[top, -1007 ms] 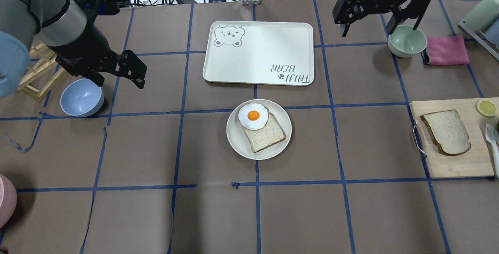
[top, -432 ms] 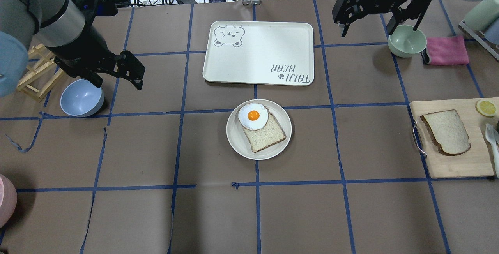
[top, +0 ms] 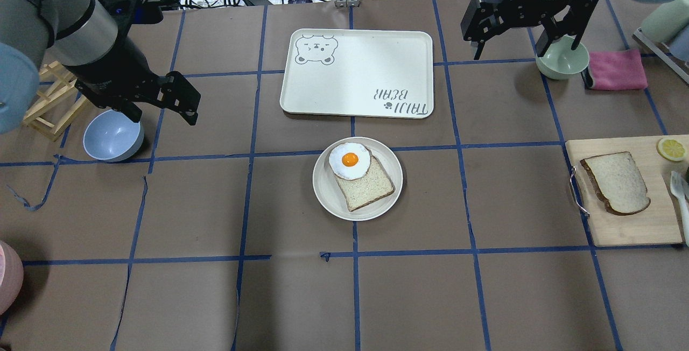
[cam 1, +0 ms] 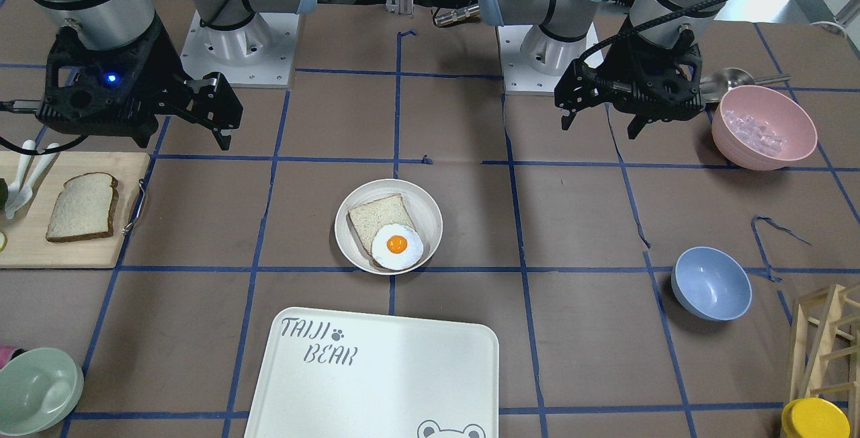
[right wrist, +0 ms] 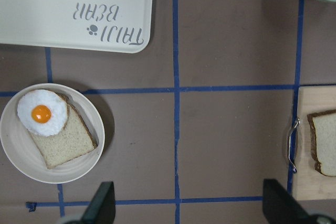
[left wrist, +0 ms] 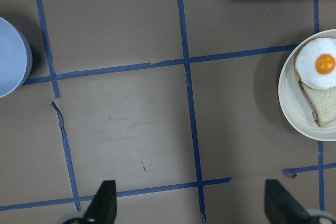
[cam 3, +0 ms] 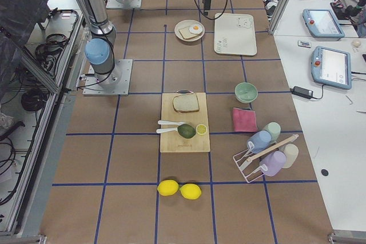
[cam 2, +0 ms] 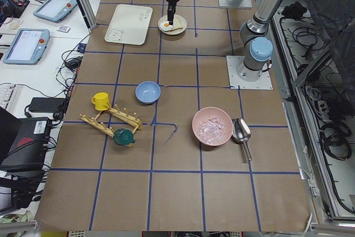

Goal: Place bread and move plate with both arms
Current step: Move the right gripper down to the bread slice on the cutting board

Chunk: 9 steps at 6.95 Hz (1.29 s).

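Presently listed: bread [top: 616, 181], flat on a wooden board [top: 635, 227], well to the right of the plate [top: 328, 197]. We judge it light, soft and easily crushed, best pinched gently across its crusted sides. Its long axis runs diagonally, with the domed end pointing away from the plate, robot-ward. Left tool [left wrist: 191, 205] and right tool [right wrist: 190, 205]: fingers spread, empty, each well apart from the plate.

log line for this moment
left hand open, empty | right hand open, empty | bread on cutting board | plate: squarer slice plus egg
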{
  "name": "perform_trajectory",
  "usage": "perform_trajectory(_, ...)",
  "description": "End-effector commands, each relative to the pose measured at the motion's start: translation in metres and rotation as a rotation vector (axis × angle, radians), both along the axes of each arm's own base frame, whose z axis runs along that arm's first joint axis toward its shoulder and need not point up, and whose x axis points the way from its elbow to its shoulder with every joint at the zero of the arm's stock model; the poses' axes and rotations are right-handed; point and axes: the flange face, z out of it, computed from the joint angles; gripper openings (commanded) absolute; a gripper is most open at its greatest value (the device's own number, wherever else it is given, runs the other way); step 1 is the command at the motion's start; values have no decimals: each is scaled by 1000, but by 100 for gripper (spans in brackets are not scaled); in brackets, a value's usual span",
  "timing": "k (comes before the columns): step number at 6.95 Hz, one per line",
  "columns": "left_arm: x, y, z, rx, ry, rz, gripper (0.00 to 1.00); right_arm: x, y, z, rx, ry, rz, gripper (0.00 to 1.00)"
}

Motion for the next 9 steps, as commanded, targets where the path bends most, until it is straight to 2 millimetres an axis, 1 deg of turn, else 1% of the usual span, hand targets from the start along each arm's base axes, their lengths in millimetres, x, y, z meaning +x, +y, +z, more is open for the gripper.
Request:
perform_trajectory(1,0,0,-1,5,0,1,100,-52,2,-62,86,100,-29,100)
perform_trajectory(2,0,1,-3,7,-1,1,100,-80,4,-95,89,123,15,100)
perform_trajectory(3,0,0,-4,10,1,1,100,-118,14,-128,155,103,9,100)
perform_trajectory(4,0,1,1,-7,-2,1,100,-154,16,-156,146,102,60,94)
perform_trajectory(5,0,1,1,-7,-4,1,100,-187,17,-182,104,155,160,89)
perform_trajectory(6,0,1,0,-4,-3,1,100,-203,27,-205,85,178,195,85)
perform_trajectory(7,0,0,0,-7,-2,1,100,-217,40,-238,131,216,215,74)
perform_trajectory(8,0,0,-2,-4,-2,1,100,-220,51,-268,152,214,209,70)
perform_trajectory(9,0,0,-2,-4,1,1,100,-219,64,-283,175,214,244,65)
